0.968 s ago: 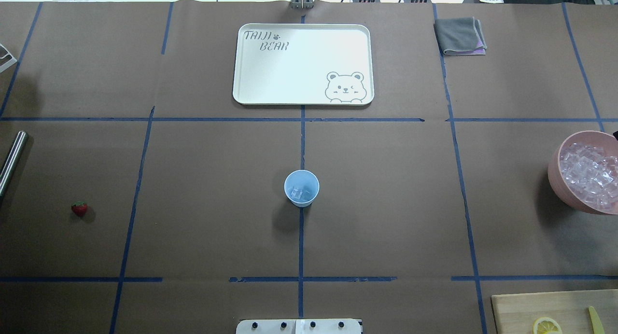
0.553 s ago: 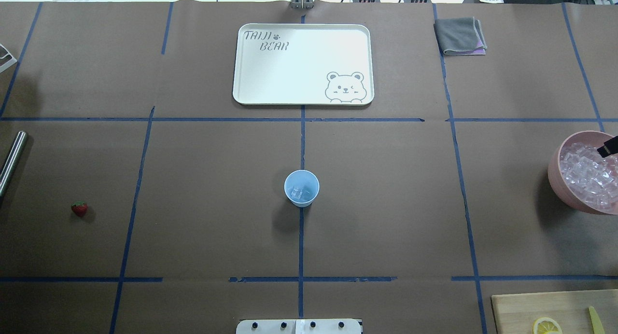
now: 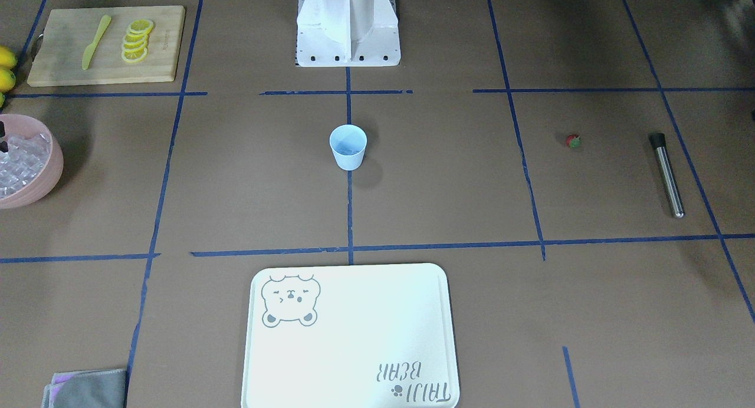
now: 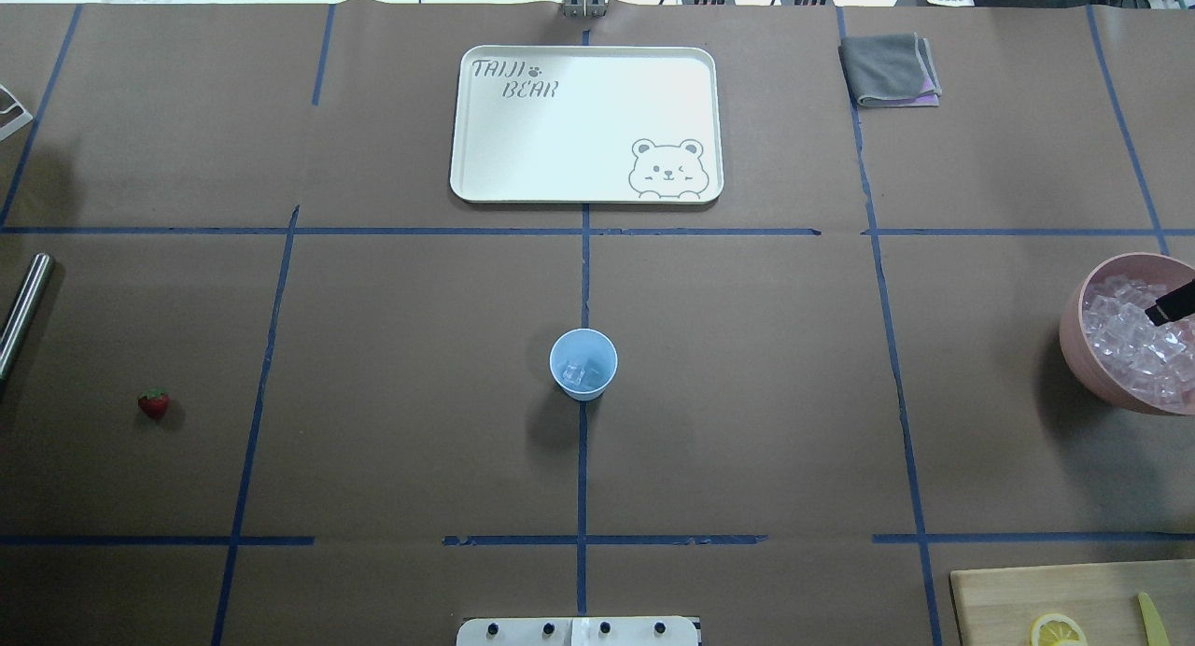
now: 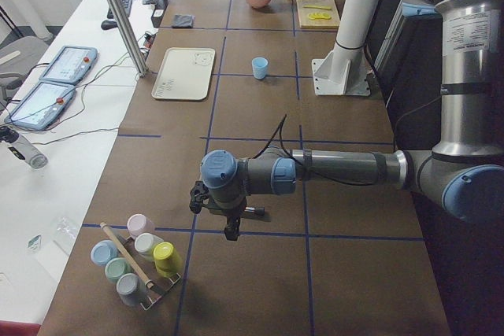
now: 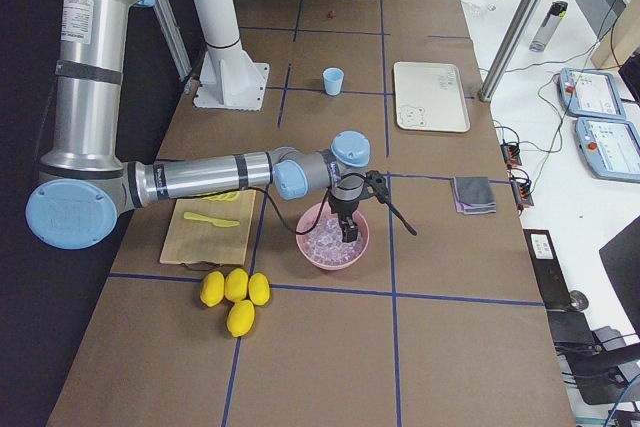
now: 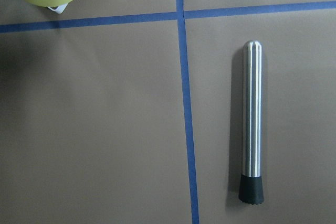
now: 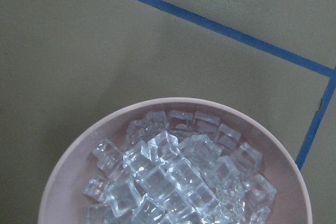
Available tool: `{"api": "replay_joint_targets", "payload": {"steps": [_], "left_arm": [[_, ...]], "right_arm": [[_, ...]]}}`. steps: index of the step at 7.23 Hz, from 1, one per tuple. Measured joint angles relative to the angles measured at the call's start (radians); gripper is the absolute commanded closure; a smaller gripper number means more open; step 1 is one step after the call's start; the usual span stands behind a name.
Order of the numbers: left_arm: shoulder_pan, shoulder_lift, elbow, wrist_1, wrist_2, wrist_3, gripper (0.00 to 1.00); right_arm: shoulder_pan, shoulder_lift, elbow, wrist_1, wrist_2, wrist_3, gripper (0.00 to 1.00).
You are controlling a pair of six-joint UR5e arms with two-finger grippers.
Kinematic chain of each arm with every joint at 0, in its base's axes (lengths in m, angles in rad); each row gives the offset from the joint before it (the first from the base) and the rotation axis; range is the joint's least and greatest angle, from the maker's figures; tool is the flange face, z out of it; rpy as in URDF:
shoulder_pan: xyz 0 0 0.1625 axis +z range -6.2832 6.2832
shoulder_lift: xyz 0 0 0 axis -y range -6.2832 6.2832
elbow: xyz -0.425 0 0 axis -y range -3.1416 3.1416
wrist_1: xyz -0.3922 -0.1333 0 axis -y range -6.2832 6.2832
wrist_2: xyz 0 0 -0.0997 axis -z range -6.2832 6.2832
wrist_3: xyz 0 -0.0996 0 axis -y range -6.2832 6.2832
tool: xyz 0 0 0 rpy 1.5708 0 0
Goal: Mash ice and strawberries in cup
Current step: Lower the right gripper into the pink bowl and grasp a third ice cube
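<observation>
So far, the blue cup (image 4: 583, 364), mid-table, holds a few ice cubes (image 4: 581, 374). The strawberry (image 4: 153, 403) lies well apart, not yet added. Farther, the right gripper (image 4: 1173, 302) hangs over a pink bowl (image 4: 1074, 333), the left gripper (image 5: 230, 231) over a metal rod (image 7: 252, 124); the right one is open, but whether the left is clenched cannot be told.

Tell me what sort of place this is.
Probably a robotics lab staged as a drinks station: a table gridded with blue tape, teach pendants beside it, and a pink bowl of ice.
</observation>
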Motion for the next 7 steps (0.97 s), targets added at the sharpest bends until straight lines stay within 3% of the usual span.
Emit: {"api": "replay_joint_targets", "payload": {"steps": [3,7], "left_arm": [[0.008,-0.001,0.002,0.000,0.000,0.000,0.00],[0.010,-0.001,0.002,0.000,0.000,0.001,0.00]], "right_arm": [[-0.018,-0.049,-0.005,0.075,0.006,0.003,0.12],[-0.063,-0.056,-0.029,0.089,0.002,0.000,0.21]]}}
